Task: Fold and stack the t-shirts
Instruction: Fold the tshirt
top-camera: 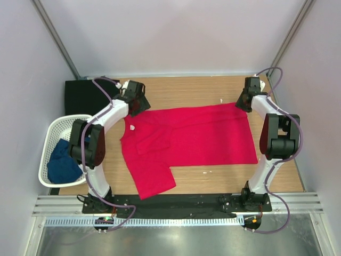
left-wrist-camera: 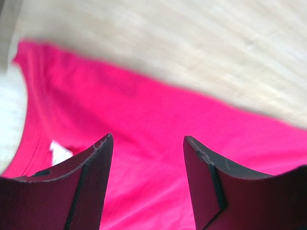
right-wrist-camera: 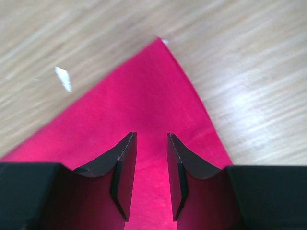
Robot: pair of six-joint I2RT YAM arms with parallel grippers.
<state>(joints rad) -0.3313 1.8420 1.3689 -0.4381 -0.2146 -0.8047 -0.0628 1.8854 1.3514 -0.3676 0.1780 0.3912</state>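
A bright red t-shirt (top-camera: 197, 136) lies spread on the wooden table, its left sleeve folded in and its white neck label (top-camera: 131, 127) showing. My left gripper (top-camera: 137, 102) hovers over the shirt's far left shoulder, open, with red cloth (left-wrist-camera: 144, 110) and the label (left-wrist-camera: 60, 152) below the empty jaws (left-wrist-camera: 147, 139). My right gripper (top-camera: 244, 101) is over the shirt's far right corner (right-wrist-camera: 153, 72); its jaws (right-wrist-camera: 151, 135) stand a little apart with nothing between them. A black t-shirt (top-camera: 85, 96) lies folded at the back left. A dark blue t-shirt (top-camera: 63, 165) sits in the basket.
The white mesh basket (top-camera: 56, 128) stands off the table's left edge. Grey walls enclose the table on three sides. A small white scrap (right-wrist-camera: 63, 78) lies on the wood beyond the shirt's far edge, and another (top-camera: 208, 172) near its front hem.
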